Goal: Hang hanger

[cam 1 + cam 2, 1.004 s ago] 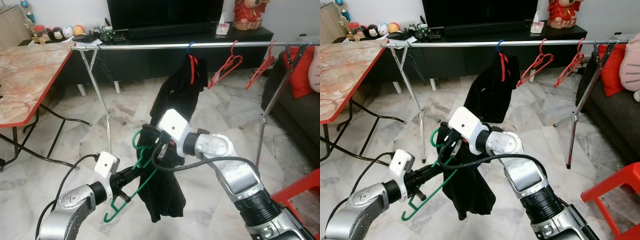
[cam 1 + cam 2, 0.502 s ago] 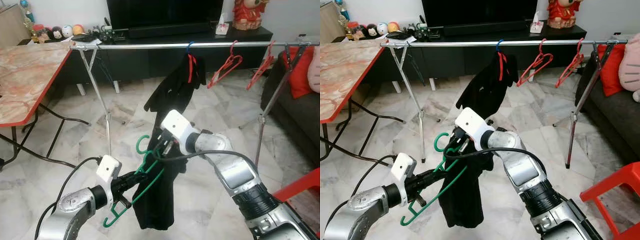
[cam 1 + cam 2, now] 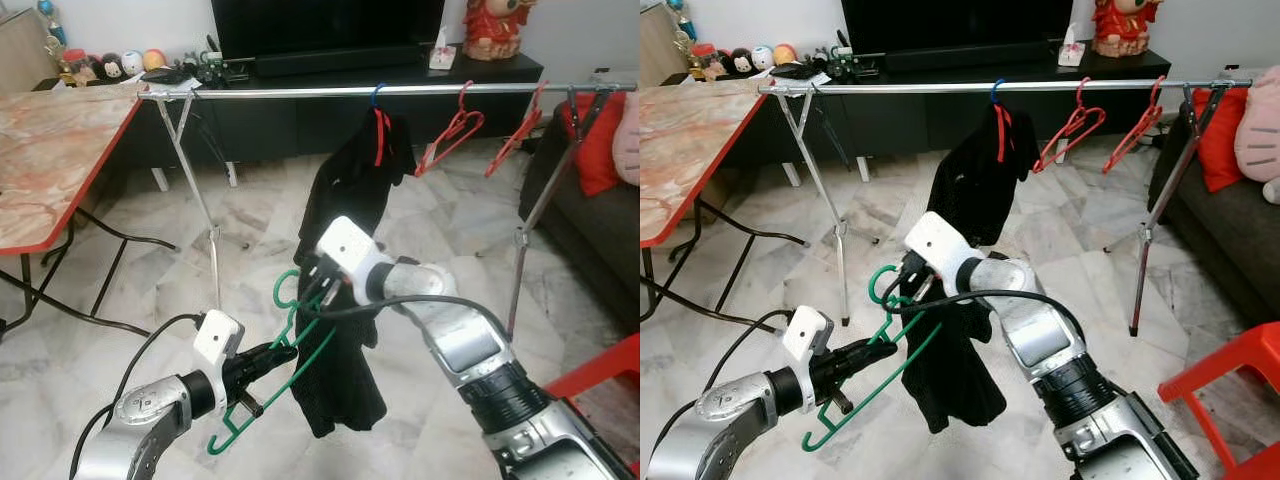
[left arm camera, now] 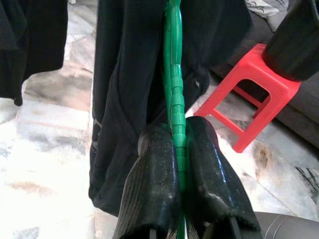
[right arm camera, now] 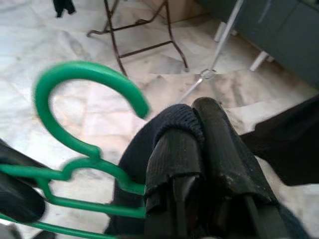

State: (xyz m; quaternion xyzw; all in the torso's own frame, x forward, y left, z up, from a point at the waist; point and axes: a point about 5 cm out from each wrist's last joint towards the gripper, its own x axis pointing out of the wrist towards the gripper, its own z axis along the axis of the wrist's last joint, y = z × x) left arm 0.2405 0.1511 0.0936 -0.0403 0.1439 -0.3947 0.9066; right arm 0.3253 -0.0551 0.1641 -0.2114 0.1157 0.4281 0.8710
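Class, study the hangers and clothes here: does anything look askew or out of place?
Yes. The black garment hangs bunched beside the green hanger, not spread over it. Two red hangers on the rail tilt sideways.

Bright, even indoor light, soft shadows; wrist views slightly blurred up close.

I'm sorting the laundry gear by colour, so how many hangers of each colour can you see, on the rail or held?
Green hanger: 1, held by the left gripper
Blue hanger: 1, on the rail, carrying a black garment
Red hangers: 2, bare on the rail
Total: 4 hangers
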